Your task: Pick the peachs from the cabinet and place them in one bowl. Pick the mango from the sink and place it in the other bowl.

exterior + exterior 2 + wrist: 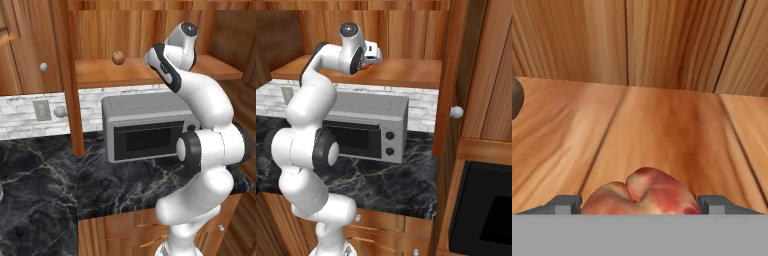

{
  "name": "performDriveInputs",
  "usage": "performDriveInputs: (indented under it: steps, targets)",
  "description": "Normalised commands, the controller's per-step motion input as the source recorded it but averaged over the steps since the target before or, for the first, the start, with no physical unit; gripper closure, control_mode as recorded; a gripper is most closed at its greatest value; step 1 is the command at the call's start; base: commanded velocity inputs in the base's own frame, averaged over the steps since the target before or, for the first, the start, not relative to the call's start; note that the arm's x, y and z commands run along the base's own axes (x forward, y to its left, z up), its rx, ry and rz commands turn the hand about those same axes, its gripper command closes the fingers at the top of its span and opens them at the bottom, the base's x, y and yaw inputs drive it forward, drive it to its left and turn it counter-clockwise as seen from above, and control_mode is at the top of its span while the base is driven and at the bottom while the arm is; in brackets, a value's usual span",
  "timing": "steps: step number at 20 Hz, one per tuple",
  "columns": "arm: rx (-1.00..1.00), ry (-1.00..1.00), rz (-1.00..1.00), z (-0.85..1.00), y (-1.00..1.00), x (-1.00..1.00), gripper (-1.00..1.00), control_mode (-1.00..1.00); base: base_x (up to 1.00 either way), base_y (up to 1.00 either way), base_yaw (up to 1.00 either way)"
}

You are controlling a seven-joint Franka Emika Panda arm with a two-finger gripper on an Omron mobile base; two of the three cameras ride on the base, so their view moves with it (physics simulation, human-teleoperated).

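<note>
On the cabinet (pixel 150 75) shelf, far left: one peach (pixel 118 57), alone, well apart from the arm. Further right in the hand view: gripper (pixel 640 204) with fingers spread, a second peach (pixel 643 192) between the fingertips (pixel 564 204); contact with the fruit impossible to tell. Below the shelf: grey microwave (pixel 147 125) on black marble counter (pixel 45 190).
</note>
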Motion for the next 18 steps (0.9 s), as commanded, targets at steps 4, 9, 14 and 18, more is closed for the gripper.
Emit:
performDriveInputs:
  steps: [4,9,14,18]
  targets:
    - [0.01,0.00,0.00,-0.20,0.04,0.11,1.00,-1.00,0.00,0.00,0.00]
    - [0.01,0.00,0.00,-0.20,0.00,0.04,1.00,-1.00,0.00,0.00,0.00]
    - [0.04,0.00,0.00,-0.15,0.00,-0.30,1.00,-1.00,0.00,0.00,0.00]
    - [0.10,-0.03,0.00,0.00,0.00,-0.44,1.00,-1.00,0.00,0.00,0.00]
